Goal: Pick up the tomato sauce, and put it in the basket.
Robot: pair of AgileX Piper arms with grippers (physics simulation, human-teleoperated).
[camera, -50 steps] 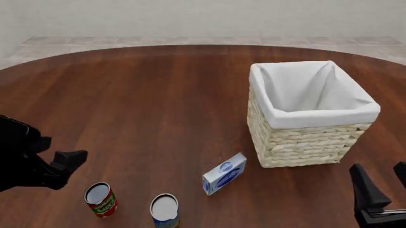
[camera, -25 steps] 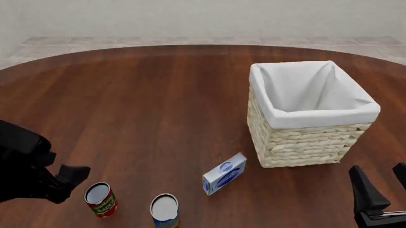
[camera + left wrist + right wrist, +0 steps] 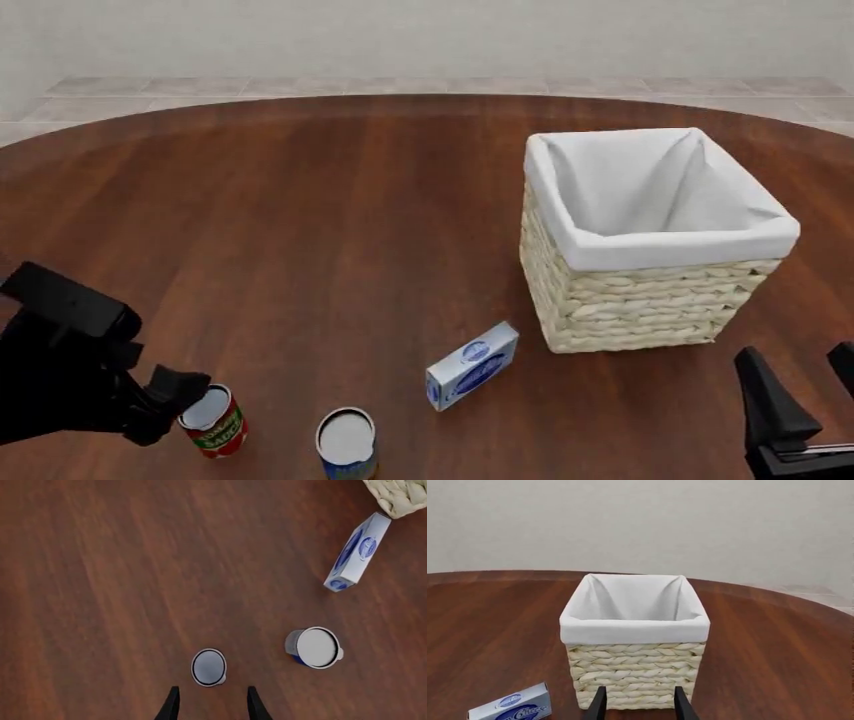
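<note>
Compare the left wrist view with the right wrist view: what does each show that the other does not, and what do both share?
Only the left wrist view shows the tomato sauce, seen top-down just ahead of the open left tool, and a second can. Only the right wrist view shows the basket's white lining and the wall behind, past the open right tool. Both show the blue-and-white box, the basket weave and the wooden table.
</note>
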